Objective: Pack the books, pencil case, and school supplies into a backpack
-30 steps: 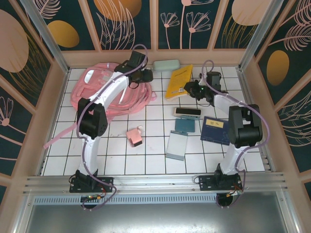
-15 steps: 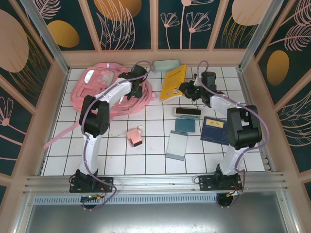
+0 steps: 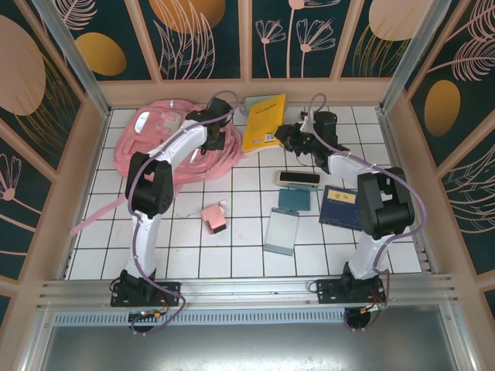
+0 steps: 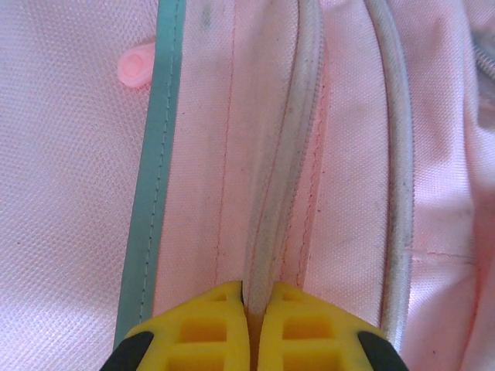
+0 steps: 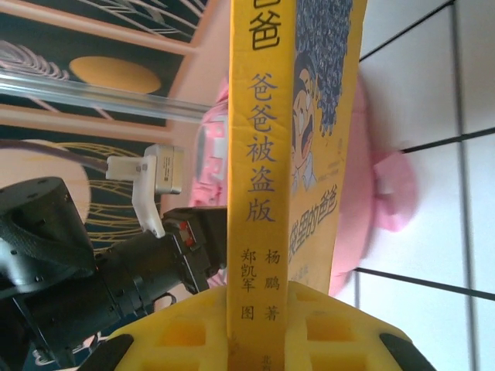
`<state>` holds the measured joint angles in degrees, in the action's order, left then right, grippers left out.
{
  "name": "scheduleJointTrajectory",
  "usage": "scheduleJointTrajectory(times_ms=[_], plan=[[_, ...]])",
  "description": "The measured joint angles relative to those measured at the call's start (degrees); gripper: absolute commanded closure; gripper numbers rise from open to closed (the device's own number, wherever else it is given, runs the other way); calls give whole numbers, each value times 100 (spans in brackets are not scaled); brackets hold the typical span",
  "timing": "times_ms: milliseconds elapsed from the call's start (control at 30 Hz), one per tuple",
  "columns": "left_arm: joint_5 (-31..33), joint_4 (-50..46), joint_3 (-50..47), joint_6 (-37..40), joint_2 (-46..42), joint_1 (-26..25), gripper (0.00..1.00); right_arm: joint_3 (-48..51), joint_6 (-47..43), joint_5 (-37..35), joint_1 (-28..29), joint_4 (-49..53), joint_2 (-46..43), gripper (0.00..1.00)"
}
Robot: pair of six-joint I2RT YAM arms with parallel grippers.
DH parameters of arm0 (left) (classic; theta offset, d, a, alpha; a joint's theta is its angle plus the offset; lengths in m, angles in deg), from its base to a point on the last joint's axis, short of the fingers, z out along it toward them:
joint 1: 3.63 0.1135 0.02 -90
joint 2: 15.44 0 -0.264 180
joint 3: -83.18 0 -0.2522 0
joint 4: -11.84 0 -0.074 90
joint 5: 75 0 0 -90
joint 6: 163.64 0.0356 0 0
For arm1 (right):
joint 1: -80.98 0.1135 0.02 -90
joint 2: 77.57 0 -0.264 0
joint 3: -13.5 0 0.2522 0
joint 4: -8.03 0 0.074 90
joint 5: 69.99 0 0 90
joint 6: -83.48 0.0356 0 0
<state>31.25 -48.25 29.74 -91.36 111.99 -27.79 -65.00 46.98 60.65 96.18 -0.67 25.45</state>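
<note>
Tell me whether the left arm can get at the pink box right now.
Probably not at once: the left gripper is shut on a seam of the backpack. The pink box lies uncovered.

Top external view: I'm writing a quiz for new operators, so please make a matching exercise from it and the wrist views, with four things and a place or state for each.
Things
1. yellow book
2. backpack
3. little pink box
4. navy book

Places or states
A. lying flat on the tiles beside the right arm
B. clamped in the right gripper
C. a fold of its edging pinched by the left gripper
D. loose on the tiles next to the left arm

Pairs: 1-B, 2-C, 3-D, 4-A
</note>
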Motion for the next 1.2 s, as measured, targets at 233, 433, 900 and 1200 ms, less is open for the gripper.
scheduleJointTrajectory(times_ms=[233,433,900,1200], plan=[[-706,-214,472,-151,-640,363,100,-2,678,39,339,-1209,229,100],[-1602,-234,501,-363,-1224,804,100,-63,990,-85,710,-1644,728,100],[-3300,146,140,-817,-1611,1515,100,-1502,1746,-704,1875,-2669,2492,100],[-3689,369,66,-1080,-1609,1580,100,-3095,2345,-942,2365,-3093,3794,100]])
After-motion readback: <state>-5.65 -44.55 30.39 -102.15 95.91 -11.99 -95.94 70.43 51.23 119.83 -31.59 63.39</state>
